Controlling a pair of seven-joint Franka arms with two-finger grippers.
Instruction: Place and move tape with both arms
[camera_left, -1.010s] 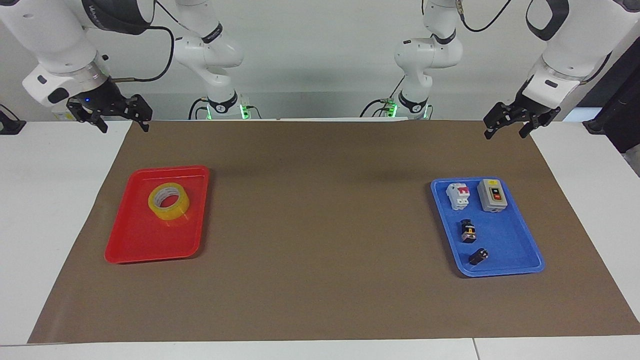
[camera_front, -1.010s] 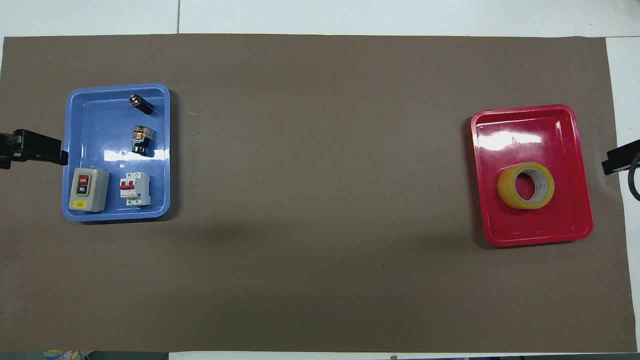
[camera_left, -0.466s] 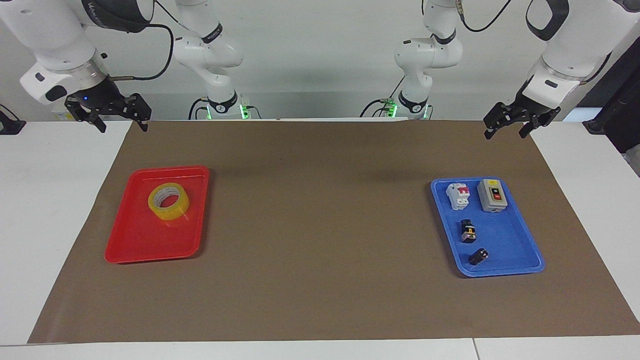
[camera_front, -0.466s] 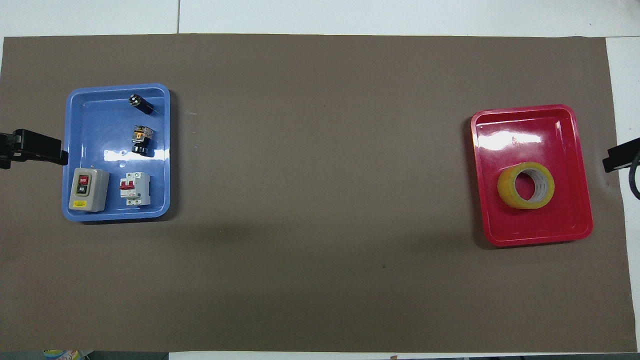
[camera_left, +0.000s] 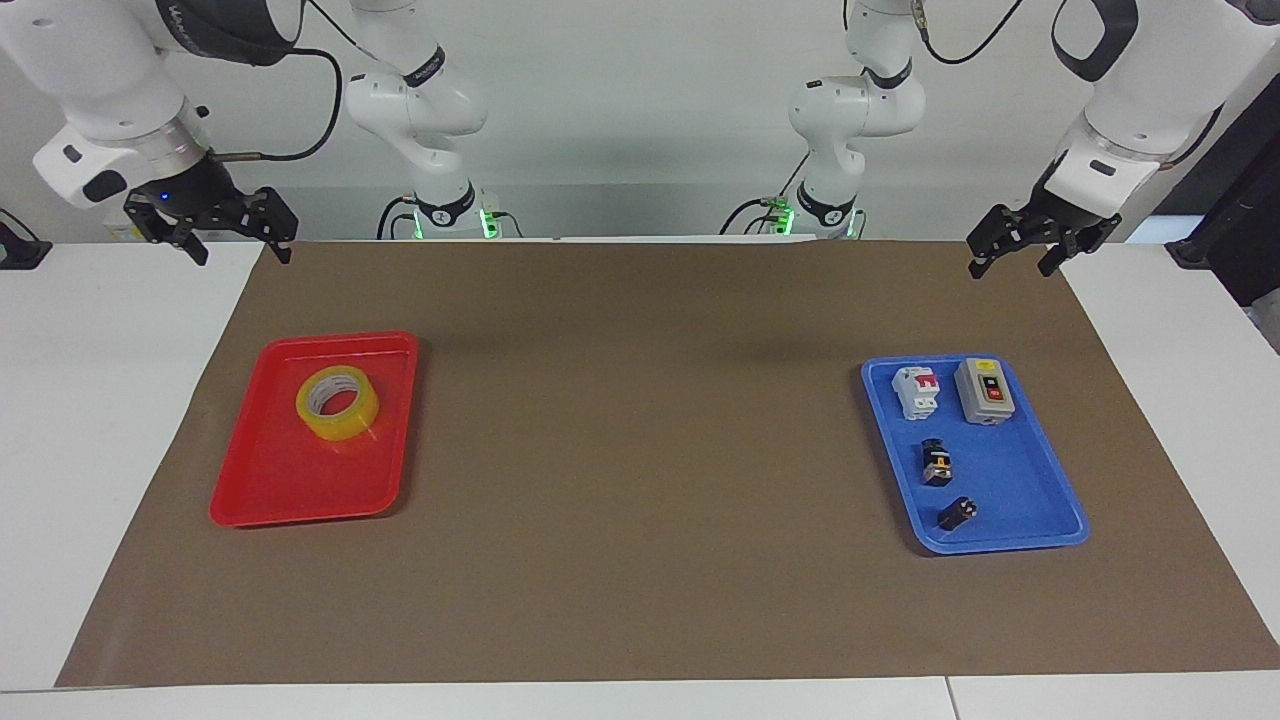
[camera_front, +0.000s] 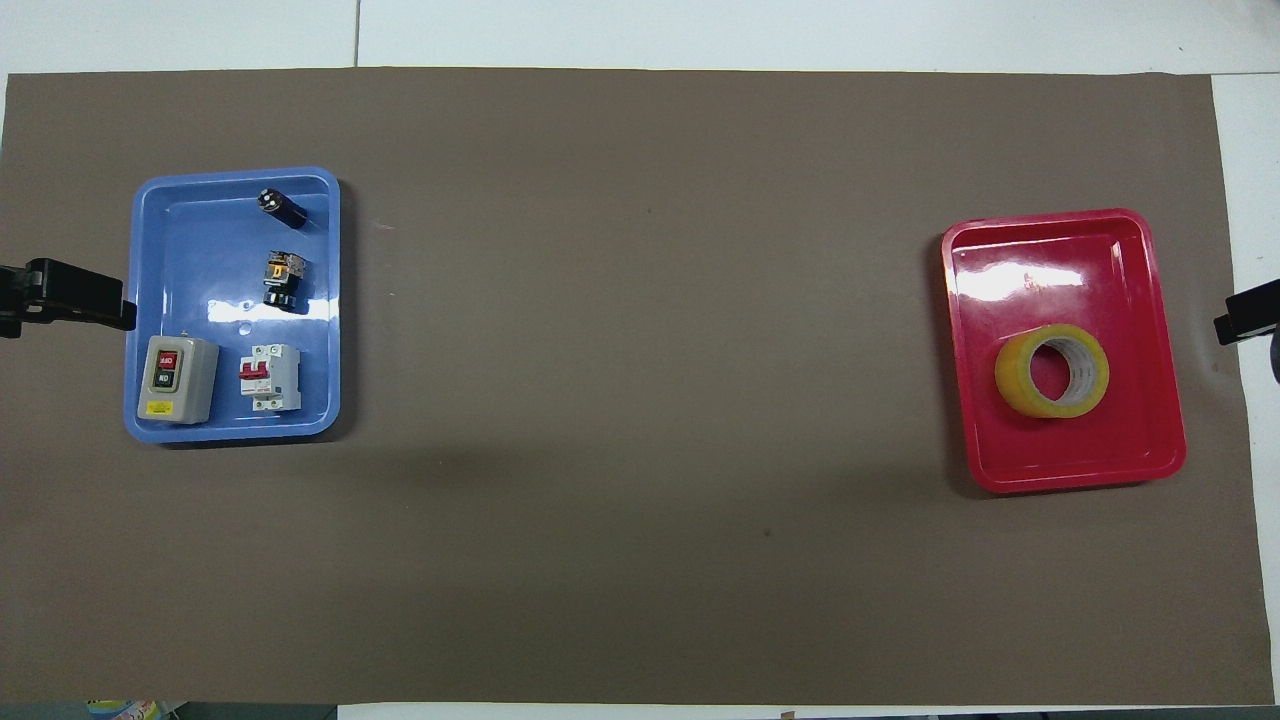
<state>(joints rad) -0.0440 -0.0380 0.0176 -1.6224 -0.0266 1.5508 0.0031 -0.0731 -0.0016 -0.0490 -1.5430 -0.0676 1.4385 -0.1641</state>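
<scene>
Facing view: a roll of yellow packing tape (camera_left: 338, 403) lies flat, its hole pointing up, in the part of a red tray (camera_left: 262, 490) that is nearer to the robots, at the right arm's end of the bench (camera_left: 640, 560). The right pincer (camera_left: 238, 246) hangs in the air over the bench's edge at that same end, its two fingers spread wide and holding nothing. The tape lies lower, well apart, so the right arm is plainly the nearer one and would likely reach down. A round roll has no long axis; the fingers would have to straddle its wall or its full width. The left pincer (camera_left: 1010, 258) waits over the brown mat at the left arm's end, also wide open and empty, near a blue tray (camera_left: 1040, 500) of small electrical parts.

Overhead view: the tape (camera_front: 1052, 371) sits in the red tray (camera_front: 1010, 455), nearer the robots than the tray's middle. Only a black tip of the right pincer (camera_front: 1246, 325) shows at the frame's edge beside that tray. The left pincer (camera_front: 70, 305) shows just beside the blue tray (camera_front: 180, 205).
</scene>
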